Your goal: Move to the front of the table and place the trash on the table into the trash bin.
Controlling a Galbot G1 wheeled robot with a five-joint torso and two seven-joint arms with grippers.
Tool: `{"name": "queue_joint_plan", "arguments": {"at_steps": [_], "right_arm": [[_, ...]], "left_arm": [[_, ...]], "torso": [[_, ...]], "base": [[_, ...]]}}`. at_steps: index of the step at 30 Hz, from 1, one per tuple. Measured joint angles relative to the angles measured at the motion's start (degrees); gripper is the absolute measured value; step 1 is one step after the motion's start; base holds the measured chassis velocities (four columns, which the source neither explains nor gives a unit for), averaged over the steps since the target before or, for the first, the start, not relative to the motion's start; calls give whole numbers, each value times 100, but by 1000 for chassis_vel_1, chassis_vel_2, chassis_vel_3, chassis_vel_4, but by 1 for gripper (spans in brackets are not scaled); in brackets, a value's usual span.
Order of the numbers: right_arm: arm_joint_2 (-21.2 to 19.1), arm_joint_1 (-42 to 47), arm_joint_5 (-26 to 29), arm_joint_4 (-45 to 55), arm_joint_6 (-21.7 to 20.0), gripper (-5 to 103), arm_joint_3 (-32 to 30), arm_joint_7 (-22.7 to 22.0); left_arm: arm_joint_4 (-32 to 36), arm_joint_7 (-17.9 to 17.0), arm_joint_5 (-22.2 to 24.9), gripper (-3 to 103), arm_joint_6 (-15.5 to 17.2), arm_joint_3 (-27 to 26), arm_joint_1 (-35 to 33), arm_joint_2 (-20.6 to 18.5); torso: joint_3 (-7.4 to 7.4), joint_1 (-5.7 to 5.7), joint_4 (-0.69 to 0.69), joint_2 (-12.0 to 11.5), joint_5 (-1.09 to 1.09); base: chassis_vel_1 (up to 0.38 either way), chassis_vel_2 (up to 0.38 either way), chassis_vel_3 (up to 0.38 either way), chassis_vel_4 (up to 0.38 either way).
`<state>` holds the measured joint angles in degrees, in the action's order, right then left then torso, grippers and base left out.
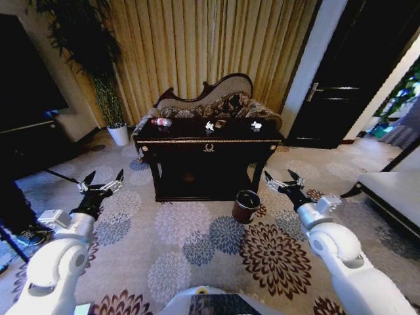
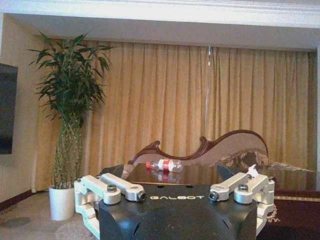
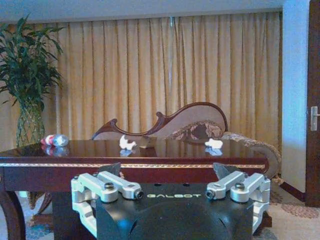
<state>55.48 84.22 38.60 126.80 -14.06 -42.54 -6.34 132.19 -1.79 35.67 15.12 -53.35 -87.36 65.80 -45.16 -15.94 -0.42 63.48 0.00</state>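
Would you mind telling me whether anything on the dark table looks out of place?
Yes: a plastic bottle lies on its side at the table's left end, with white crumpled scraps and loose on the polished top. The trash bin stands upright on the carpet.

Trash (image 1: pixel 161 122) on table (image 1: pixel 209 147), bin (image 1: pixel 246 207) before.

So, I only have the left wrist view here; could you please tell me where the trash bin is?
Observer: The trash bin stands on the carpet before the table, by its right front leg.
Operator: Thanks. Is there more trash than the bottle?
Observer: Two white scraps: one mid-table, one toward the right end.
Operator: And the right gripper?
Observer: It hangs open over the carpet, right of the bin.
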Motion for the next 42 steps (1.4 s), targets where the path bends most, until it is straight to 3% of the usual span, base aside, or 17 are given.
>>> {"name": "queue_joint_plan", "arguments": {"at_steps": [42], "right_arm": [[-11, 84, -4, 12, -10, 100, -82, 139]], "left_arm": [[-42, 81, -5, 100, -126, -23, -55, 15]], "torso": [[0, 0, 0, 0, 1]], "base": [[-129, 126, 134, -129]]}}
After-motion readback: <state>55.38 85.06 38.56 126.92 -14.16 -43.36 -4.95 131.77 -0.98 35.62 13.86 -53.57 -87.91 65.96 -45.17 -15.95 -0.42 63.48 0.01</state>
